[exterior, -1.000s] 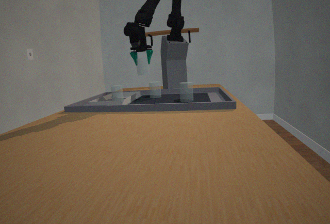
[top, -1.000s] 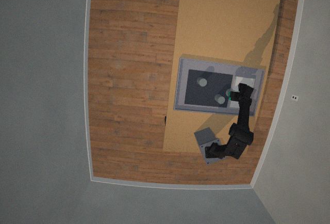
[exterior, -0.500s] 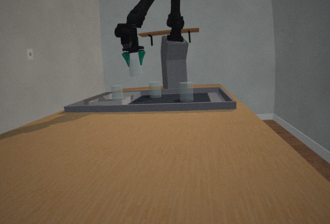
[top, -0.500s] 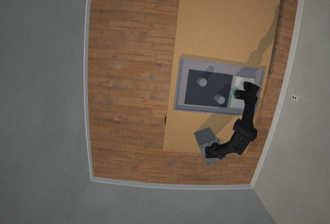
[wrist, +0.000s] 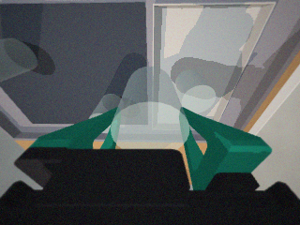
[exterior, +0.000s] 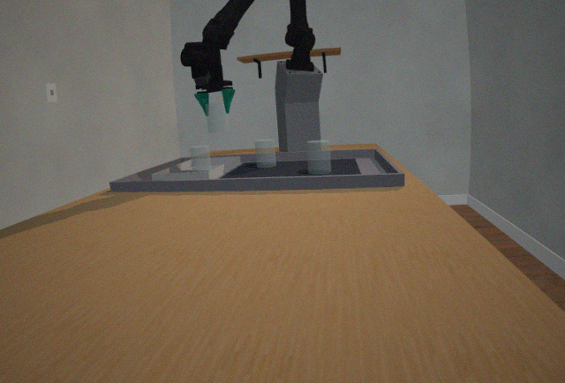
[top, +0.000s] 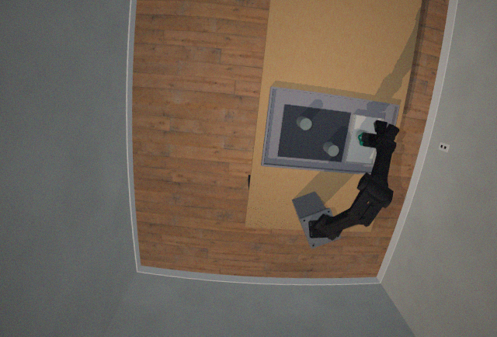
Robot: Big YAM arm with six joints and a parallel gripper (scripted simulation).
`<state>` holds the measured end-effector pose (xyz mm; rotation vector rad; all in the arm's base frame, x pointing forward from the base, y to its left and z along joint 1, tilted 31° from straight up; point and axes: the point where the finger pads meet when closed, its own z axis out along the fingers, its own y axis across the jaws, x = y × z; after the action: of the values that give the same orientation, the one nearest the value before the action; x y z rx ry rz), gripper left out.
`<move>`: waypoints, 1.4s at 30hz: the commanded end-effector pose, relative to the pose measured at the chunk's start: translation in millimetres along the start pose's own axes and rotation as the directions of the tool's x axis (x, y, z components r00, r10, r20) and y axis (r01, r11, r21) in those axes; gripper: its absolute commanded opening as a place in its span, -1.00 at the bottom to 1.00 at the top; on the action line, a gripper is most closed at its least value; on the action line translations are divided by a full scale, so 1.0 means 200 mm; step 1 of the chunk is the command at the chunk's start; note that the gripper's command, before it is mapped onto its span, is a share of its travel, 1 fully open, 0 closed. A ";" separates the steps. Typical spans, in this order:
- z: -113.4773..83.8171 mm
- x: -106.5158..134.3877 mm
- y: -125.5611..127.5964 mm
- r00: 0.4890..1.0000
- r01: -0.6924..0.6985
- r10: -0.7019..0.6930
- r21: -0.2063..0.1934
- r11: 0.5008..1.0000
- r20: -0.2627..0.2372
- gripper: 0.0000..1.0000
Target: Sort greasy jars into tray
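Exterior view: the claw (top: 361, 139) (exterior: 216, 101) (wrist: 150, 112) is clamping a jar (exterior: 217, 117) (wrist: 150, 117) in the air, apparently carrying it trayward. The tray (top: 359, 162) (exterior: 186, 176) (wrist: 156, 61) is sitting at three o'clock of the mat (top: 313, 133) (exterior: 340, 167) (wrist: 84, 42) from above; lowering beside the tray's jar (exterior: 199, 157) (wrist: 199, 96) is coming next.

Top: high, looking down; exterior: low, tabletop-level; wrist: close, apparently downward.
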<state>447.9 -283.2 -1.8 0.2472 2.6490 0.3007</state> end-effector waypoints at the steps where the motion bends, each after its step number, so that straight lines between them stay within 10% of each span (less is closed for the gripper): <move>1: -0.07 -0.11 -0.13 0.999 0.010 -0.010 0.021 1.000 0.034 -1.00; 42: -0.16 -0.30 -0.59 0.999 0.010 -0.010 0.021 1.000 0.034 -1.00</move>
<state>470.4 -376.9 0.3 0.2353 2.6526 0.3113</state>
